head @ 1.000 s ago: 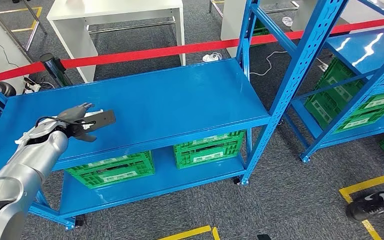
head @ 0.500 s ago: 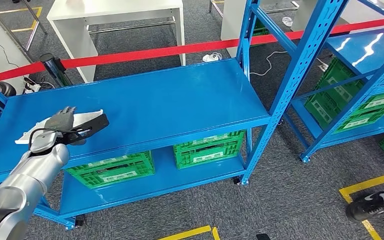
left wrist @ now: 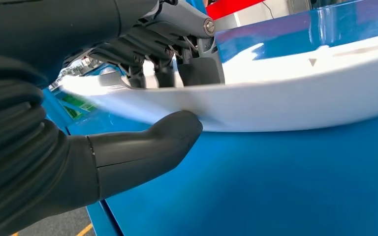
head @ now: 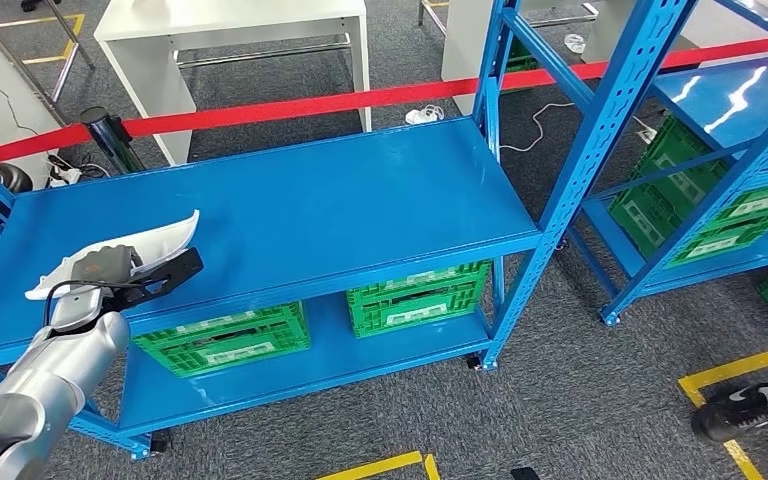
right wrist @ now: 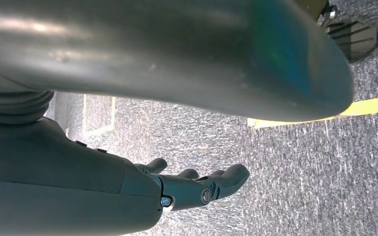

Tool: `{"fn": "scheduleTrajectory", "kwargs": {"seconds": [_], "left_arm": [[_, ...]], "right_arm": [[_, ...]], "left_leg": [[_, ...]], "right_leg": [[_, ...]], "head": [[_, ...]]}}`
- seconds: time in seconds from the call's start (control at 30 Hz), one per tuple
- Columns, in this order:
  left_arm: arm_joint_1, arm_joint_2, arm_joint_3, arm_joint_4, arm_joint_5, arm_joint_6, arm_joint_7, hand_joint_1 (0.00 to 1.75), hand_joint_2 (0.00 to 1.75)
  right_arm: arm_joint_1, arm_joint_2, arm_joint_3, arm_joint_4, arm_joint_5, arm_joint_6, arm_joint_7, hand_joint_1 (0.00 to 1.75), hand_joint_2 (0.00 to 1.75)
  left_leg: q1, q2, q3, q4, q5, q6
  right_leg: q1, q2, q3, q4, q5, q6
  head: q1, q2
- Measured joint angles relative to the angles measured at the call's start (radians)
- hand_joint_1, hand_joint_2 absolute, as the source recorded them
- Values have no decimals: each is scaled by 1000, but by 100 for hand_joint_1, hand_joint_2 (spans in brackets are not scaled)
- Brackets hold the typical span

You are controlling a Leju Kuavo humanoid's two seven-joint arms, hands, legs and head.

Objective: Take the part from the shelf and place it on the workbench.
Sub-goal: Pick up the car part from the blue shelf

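The left hand [head: 110, 272] holds the white part [head: 130, 250] over the front left corner of the blue shelf [head: 340, 200]. In the left wrist view the thumb [left wrist: 142, 152] presses the lower side of the part [left wrist: 285, 98] and the dark fingers [left wrist: 142, 49] lie on its upper side. The right hand [right wrist: 197, 187] hangs over the grey carpet [right wrist: 300, 162], its fingers slightly curled and apart, with nothing in it. Green crates [head: 415, 295] stand on the lower shelf.
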Motion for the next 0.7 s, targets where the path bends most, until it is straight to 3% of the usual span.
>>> {"fn": "scheduleTrajectory", "kwargs": {"seconds": [0.53,0.7], "left_arm": [[-3,2,1,0,18,20,-46,175,175],[1,2,2,0,20,83,-95,175,175]], "right_arm": [[-11,0,0,0,5,-1,0,0,0],[-11,0,0,0,7,-3,-1,0,0]], "left_leg": [[0,0,1,0,0,0],[0,0,0,0,0,0]], "right_leg": [[0,0,0,0,0,0],[0,0,0,0,0,0]], "head": [[0,0],[0,0]]}}
